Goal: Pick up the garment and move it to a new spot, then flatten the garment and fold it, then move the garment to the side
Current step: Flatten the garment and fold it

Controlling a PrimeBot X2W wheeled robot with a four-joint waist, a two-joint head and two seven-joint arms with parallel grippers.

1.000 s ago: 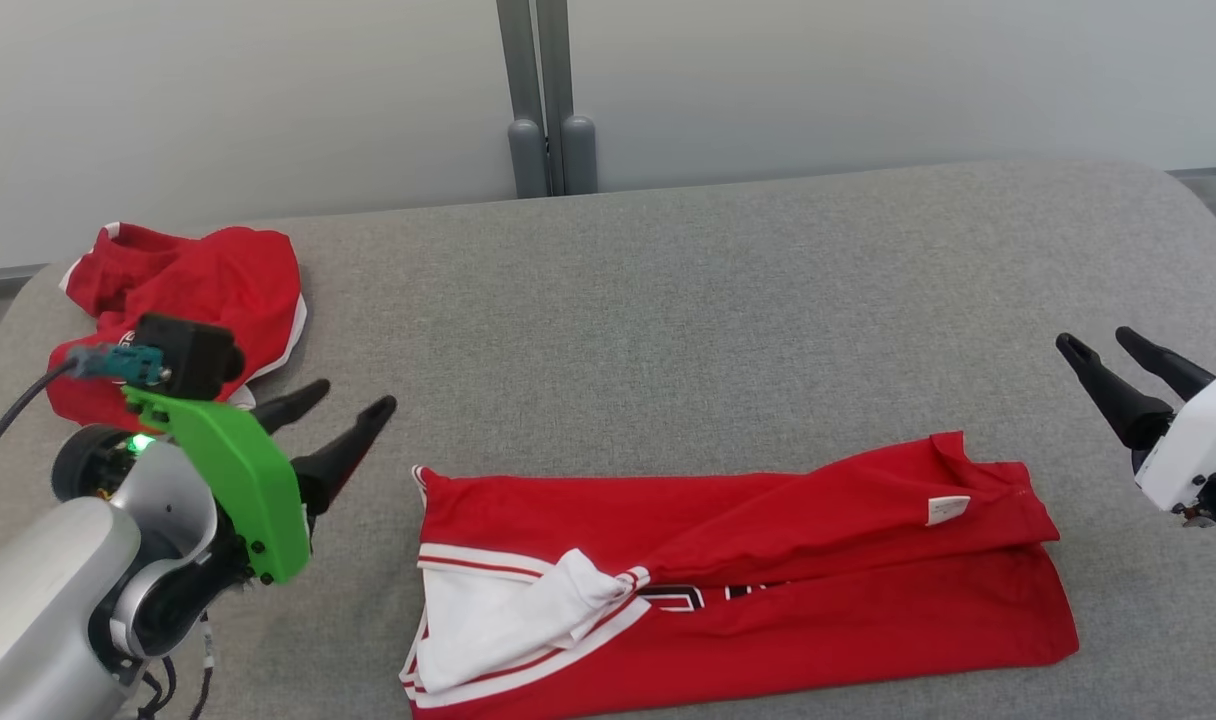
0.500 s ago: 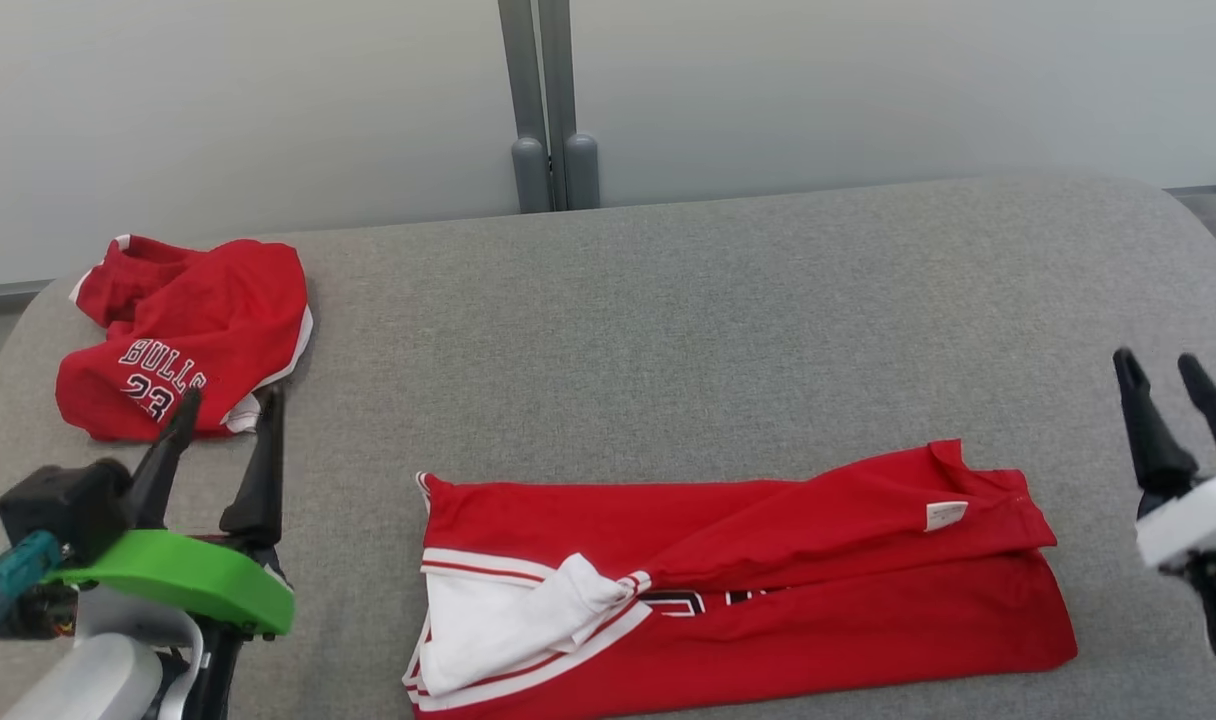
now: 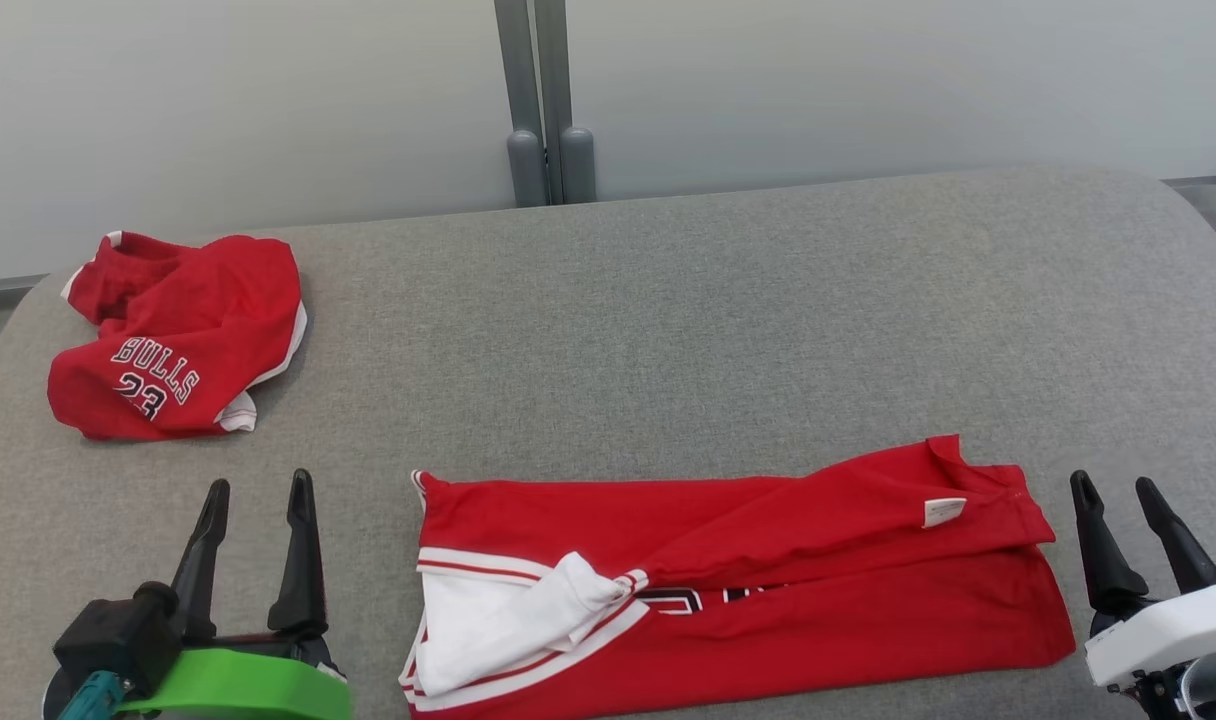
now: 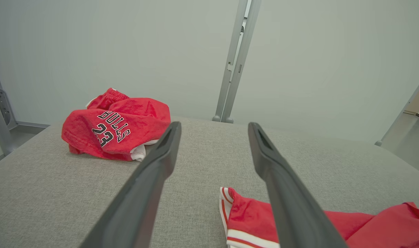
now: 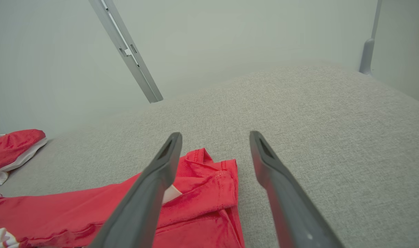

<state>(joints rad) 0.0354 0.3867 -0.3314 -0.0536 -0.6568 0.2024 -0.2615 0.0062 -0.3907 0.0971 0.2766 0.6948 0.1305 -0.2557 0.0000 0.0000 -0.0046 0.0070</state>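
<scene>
As left hand (image 3: 259,481) gapes, garment (image 3: 818,620) lying folded

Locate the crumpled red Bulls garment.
The crumpled garment lies at the head view's far left on the grey surface, beyond the left hand and apart from the long red garment.

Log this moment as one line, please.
left gripper: open, empty | right gripper: open, empty | garment: partly folded, lying between grippers | Bulls jersey: crumpled, far left
</scene>
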